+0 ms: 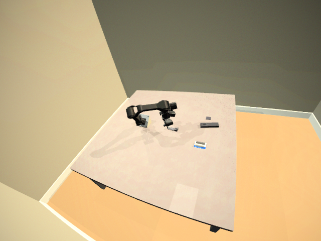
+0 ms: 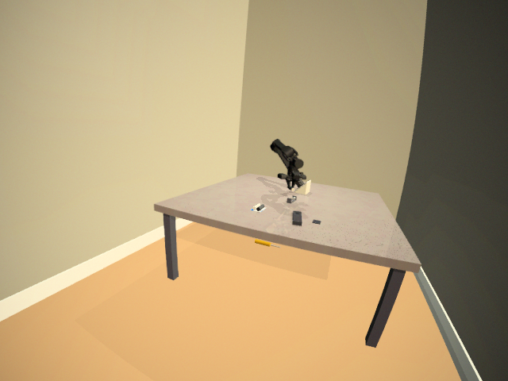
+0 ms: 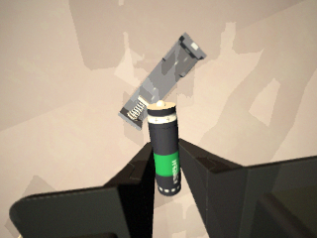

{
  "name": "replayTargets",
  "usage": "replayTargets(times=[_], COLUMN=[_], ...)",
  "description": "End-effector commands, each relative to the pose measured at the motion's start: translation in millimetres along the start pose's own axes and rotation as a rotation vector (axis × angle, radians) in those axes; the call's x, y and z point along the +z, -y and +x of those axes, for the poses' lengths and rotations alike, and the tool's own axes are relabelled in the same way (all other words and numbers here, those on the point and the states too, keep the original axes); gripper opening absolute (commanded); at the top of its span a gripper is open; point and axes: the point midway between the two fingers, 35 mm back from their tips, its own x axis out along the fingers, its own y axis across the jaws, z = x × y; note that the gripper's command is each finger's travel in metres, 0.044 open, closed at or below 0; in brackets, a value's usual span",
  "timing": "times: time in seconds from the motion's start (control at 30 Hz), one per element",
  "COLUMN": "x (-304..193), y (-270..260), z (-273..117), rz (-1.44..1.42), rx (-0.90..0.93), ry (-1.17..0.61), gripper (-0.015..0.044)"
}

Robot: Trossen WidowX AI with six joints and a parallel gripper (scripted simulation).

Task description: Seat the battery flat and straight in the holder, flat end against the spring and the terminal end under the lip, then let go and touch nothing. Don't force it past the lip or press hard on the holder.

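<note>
The gripper (image 3: pixel 165 164) is pinching the battery (image 3: pixel 163 147) at centre frame and carrying it above the holder (image 3: pixel 162 79) — lying diagonally toward the upper right — so next I judge it needs turning into line before lowering gently.

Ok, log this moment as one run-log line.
phase: carry | gripper: shut on battery | battery: above table, over spring end of holder, not aligned with it | holder: empty | seated: no
</note>
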Motion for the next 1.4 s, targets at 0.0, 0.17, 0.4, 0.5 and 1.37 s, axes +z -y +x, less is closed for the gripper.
replayTargets(times=[0.0,0.17,0.4,0.5,1.37], x=[10,22,40,43,48], y=[2,4,6,6,9], z=[-4,-6,-8,-9,22], rz=[0.182,0.424,0.763,0.833,0.821], rx=[0.002,0.001,-0.001,-0.004,-0.07], ry=[0.006,0.006,0.006,0.005,0.195], gripper=[0.0061,0.0061,0.0061,0.0061,0.0061])
